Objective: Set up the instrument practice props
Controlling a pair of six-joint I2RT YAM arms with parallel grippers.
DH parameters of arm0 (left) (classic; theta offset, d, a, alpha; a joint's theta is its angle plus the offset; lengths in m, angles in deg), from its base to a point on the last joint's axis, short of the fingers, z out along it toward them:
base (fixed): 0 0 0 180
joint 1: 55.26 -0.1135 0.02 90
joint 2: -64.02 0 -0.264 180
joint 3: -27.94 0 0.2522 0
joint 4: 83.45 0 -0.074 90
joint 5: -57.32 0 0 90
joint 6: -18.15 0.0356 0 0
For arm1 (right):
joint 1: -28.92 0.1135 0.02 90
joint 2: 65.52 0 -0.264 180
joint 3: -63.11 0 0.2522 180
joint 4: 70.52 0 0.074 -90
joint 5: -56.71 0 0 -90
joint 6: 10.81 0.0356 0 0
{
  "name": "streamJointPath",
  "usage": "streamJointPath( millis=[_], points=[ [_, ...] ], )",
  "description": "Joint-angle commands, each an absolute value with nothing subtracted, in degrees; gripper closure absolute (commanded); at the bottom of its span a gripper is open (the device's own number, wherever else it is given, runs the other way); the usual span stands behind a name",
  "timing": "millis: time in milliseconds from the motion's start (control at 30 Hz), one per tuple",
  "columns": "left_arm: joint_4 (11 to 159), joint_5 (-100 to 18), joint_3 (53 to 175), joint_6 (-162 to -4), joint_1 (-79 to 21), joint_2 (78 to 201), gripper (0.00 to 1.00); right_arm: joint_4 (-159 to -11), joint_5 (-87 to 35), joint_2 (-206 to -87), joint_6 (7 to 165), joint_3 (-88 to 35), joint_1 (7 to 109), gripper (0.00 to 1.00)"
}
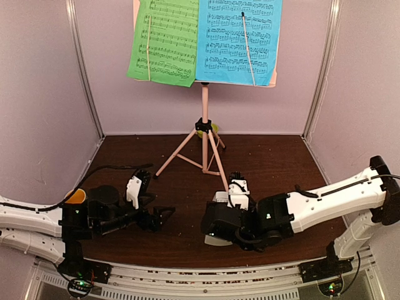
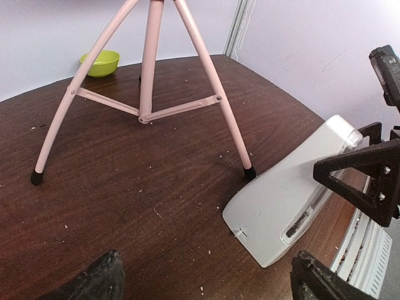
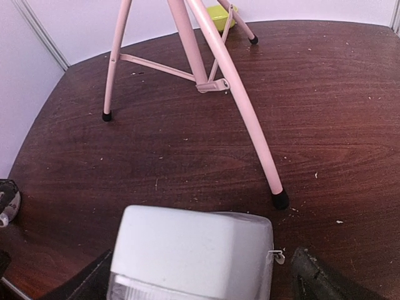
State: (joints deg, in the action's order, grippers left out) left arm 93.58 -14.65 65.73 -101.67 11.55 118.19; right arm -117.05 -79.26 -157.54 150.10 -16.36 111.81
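We are stretching our right arm (image 1: 325, 200) low across the tabletop (image 1: 281, 162), the right claw (image 3: 200, 262) spread around the metronome (image 3: 194, 240) beside the stand's (image 1: 204, 125) foot. The left claw (image 2: 206, 265) is hovering low, spread wide.

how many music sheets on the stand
2: green printed music sheet on the left of the pink folding stand, larger blue printed sheet on the right; more could hide behind.

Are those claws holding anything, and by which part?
Nothing firmly, it seems: the right claw straddles the top of the metronome, a gap showing at one finger; the left claw open, empty.
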Motion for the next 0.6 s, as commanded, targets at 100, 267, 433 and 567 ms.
streamJointPath(
  millis=[100,267,433,567],
  points=[
    [91.99,-13.15,64.49,-102.77,11.49,116.12,0.05,-116.85,-83.41,-159.19,153.25,-15.91,111.48,0.12],
    [92.12,-13.44,63.55,-103.11,11.53,116.18,0.05,-107.78,-80.52,-157.18,146.55,-12.08,109.95,0.27],
    [93.0,-15.3,62.82,-102.19,11.54,116.91,0.07,-99.07,-77.94,-152.01,139.64,-6.54,109.51,0.46],
    [94.0,-17.22,62.4,-101.06,11.56,117.71,0.1,-94.81,-75.64,-147.79,134.96,-3.46,109.32,0.54]
  ],
)
